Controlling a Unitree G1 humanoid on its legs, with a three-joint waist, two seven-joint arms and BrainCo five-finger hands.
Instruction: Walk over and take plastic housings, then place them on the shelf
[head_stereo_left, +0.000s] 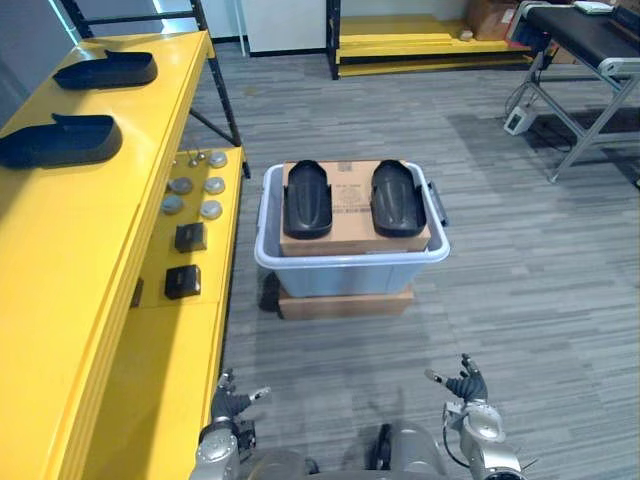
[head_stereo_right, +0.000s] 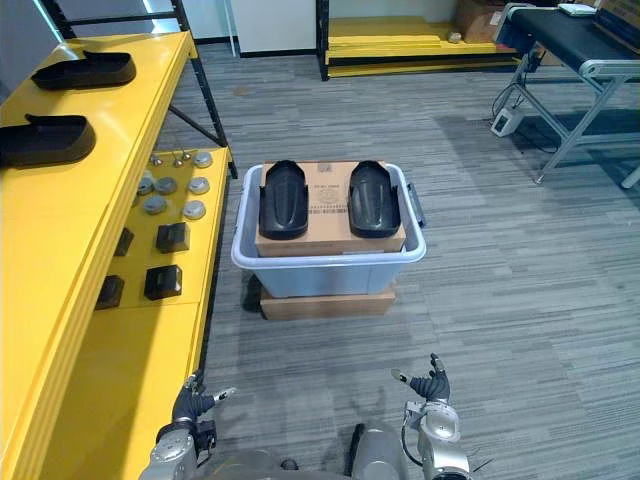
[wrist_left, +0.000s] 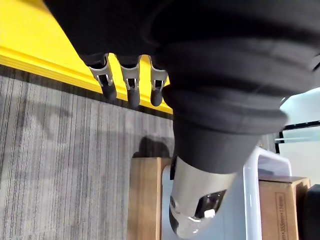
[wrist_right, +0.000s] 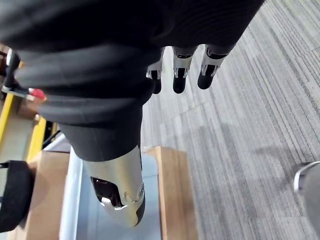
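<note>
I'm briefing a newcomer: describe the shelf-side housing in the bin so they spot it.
Beside the yellow shelf stands a pale bin. A cardboard box in it carries two black housings; the left housing lies nearer the shelf than its twin.

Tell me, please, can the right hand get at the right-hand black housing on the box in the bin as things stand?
Probably not yet. The right hand hangs open, with a stretch of floor between it and the bin. The housing lies uncovered on the box, so stepping closer should do.

On my left hand (head_stereo_left: 232, 403) and right hand (head_stereo_left: 466, 385) I see silver fingers (wrist_left: 131, 82), dark tips and black ribbed wrist covers (wrist_left: 215, 75).
</note>
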